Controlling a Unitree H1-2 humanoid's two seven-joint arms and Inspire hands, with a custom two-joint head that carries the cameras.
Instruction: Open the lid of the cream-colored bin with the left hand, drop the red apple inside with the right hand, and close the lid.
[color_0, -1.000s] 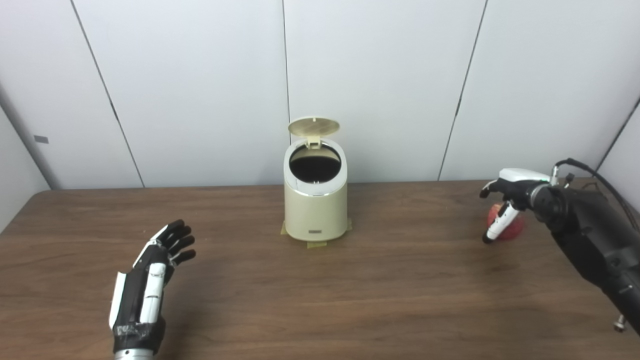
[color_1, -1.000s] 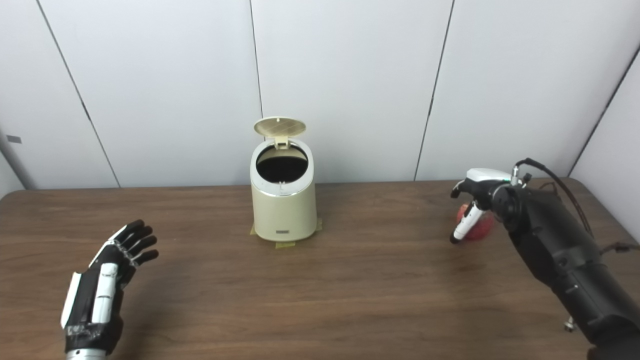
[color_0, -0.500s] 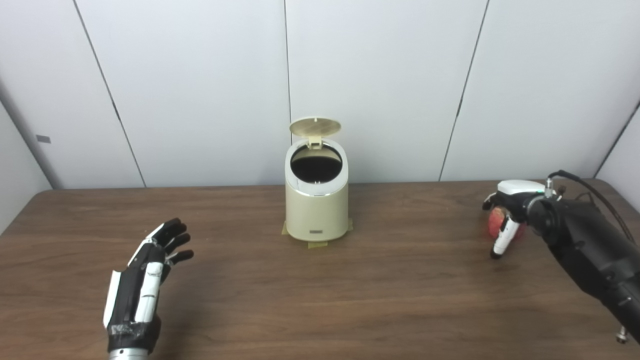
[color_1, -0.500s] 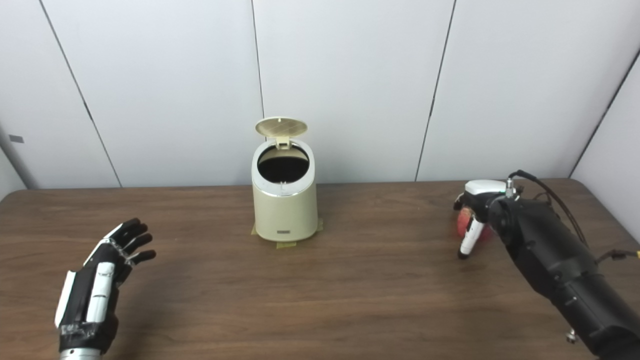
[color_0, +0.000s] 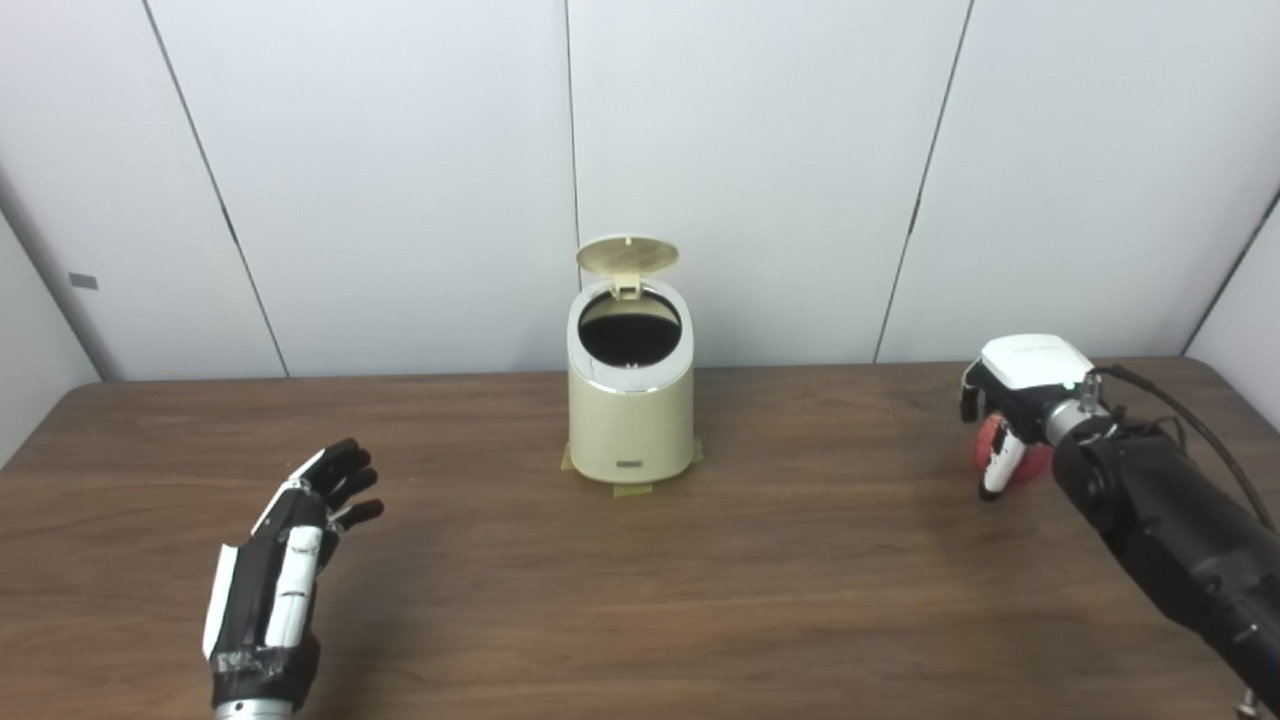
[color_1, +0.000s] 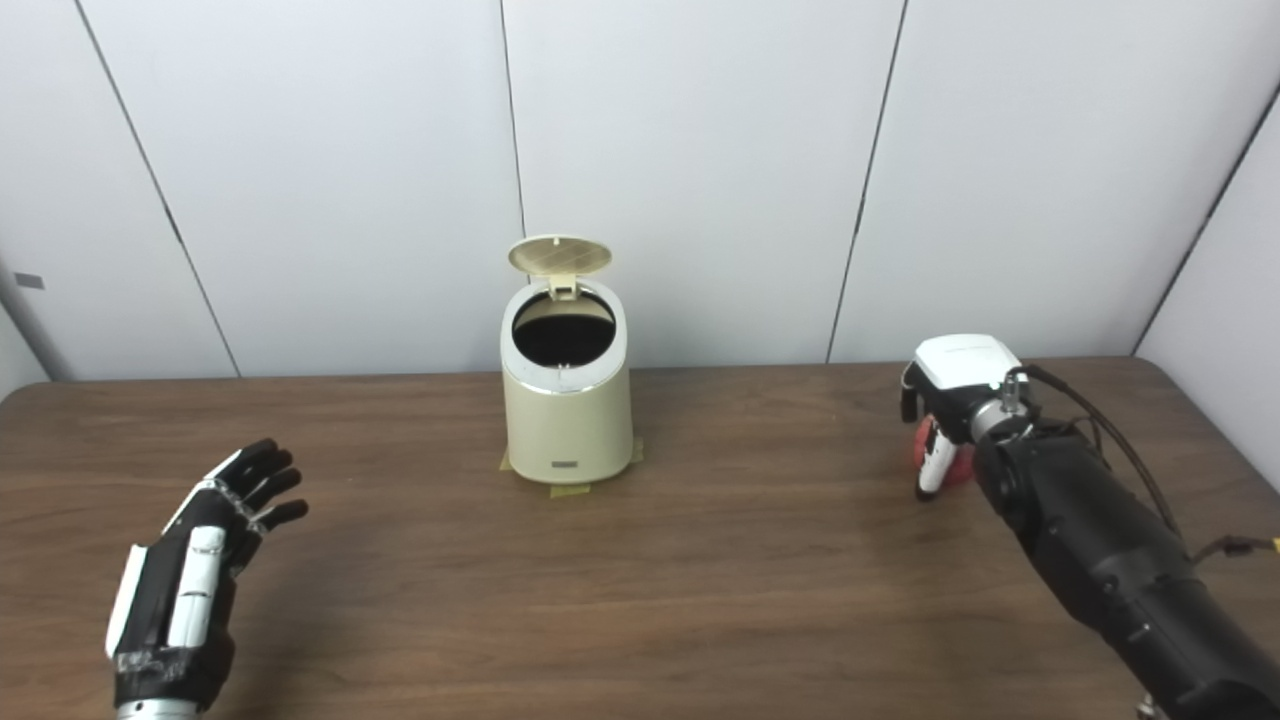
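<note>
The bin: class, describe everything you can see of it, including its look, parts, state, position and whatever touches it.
The bin is a cream, smooth, plastic-looking cylinder, upright at the table's far middle near the wall. Its round lid is open, hinged at the back and standing up. A white collar with a shiny band rings the dark mouth. A small dark label sits low on the front. Tan tape shows at its base. Neither hand touches it.

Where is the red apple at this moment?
The red apple sits on the table at the far right of both eye views, well to the right of the open cream-colored bin, with the right hand over and around it.
</note>
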